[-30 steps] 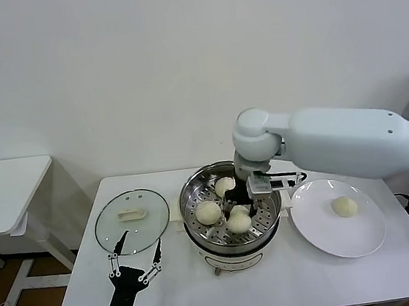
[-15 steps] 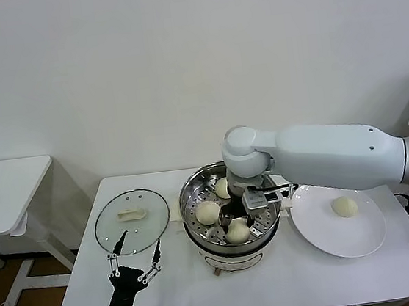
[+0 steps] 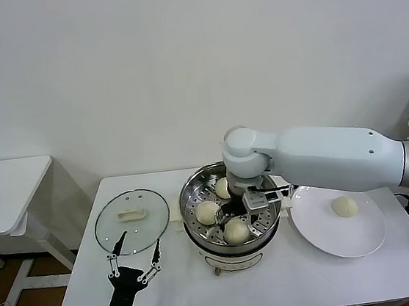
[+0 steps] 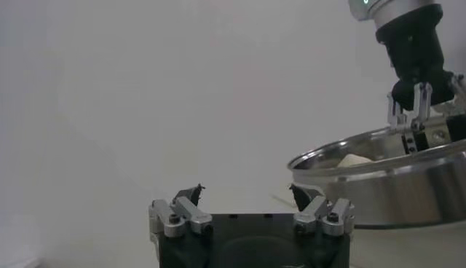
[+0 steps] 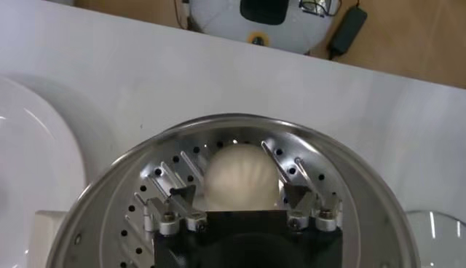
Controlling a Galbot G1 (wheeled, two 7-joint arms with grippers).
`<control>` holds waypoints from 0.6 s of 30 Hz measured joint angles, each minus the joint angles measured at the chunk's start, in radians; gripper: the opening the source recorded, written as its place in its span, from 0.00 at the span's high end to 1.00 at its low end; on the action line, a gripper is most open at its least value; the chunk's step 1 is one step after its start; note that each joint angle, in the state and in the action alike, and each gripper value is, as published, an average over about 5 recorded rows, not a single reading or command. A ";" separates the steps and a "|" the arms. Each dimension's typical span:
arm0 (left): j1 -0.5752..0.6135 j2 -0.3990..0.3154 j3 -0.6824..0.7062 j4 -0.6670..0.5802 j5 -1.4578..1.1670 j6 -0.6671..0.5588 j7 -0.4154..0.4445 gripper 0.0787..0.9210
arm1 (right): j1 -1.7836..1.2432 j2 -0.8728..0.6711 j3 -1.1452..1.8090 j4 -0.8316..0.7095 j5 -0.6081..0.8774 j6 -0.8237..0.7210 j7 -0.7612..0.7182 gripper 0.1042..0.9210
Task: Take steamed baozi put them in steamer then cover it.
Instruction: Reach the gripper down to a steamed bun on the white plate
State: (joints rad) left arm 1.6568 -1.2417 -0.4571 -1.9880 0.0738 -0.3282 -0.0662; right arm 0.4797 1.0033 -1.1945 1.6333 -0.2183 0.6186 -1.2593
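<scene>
The steamer (image 3: 199,236) stands mid-table with three baozi on its perforated tray: one at the back (image 3: 222,187), one on the left (image 3: 207,212), one at the front (image 3: 236,231). A fourth baozi (image 3: 344,207) lies on the white plate (image 3: 369,234). My right gripper (image 3: 242,209) is down inside the steamer, open, its fingers on either side of the front baozi (image 5: 242,175), which rests on the tray. The cover (image 3: 150,229) lies flat on the table left of the steamer. My left gripper (image 3: 136,262) is open and empty near the table's front edge, just before the cover.
The steamer rim (image 4: 378,156) and my right gripper (image 4: 411,116) show far off in the left wrist view. A second white table (image 3: 5,183) stands at the far left. A wall is close behind the table.
My right gripper has come down and forward into the steamer with a baozi. That baozi now rests on the tray at the front. The left arm has not moved.
</scene>
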 measured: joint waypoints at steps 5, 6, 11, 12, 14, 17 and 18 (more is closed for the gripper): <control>-0.002 -0.001 0.001 0.000 0.000 0.003 0.000 0.12 | 0.019 -0.035 0.046 -0.019 0.040 -0.041 -0.023 0.12; -0.002 0.000 0.002 0.000 0.000 0.003 0.000 0.12 | 0.025 -0.046 0.055 -0.026 0.054 -0.057 -0.029 0.12; -0.004 0.002 0.005 0.000 0.000 0.004 0.000 0.12 | 0.061 -0.114 0.093 -0.084 0.157 -0.186 -0.054 0.12; -0.005 0.003 0.006 0.000 0.000 0.004 0.000 0.12 | 0.066 -0.129 0.098 -0.102 0.179 -0.218 -0.059 0.12; -0.005 0.004 0.008 -0.001 0.001 0.004 0.000 0.12 | 0.074 -0.158 0.108 -0.144 0.221 -0.279 -0.065 0.12; -0.006 0.004 0.011 -0.002 0.001 0.005 0.000 0.12 | 0.077 -0.201 0.123 -0.218 0.272 -0.362 -0.070 0.12; -0.006 0.004 0.011 -0.002 0.001 0.005 0.000 0.12 | 0.076 -0.215 0.127 -0.244 0.285 -0.386 -0.071 0.12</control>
State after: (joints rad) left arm 1.6510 -1.2373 -0.4457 -1.9901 0.0749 -0.3233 -0.0663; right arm 0.5555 0.7884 -1.0671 1.3895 0.0668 0.2321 -1.3304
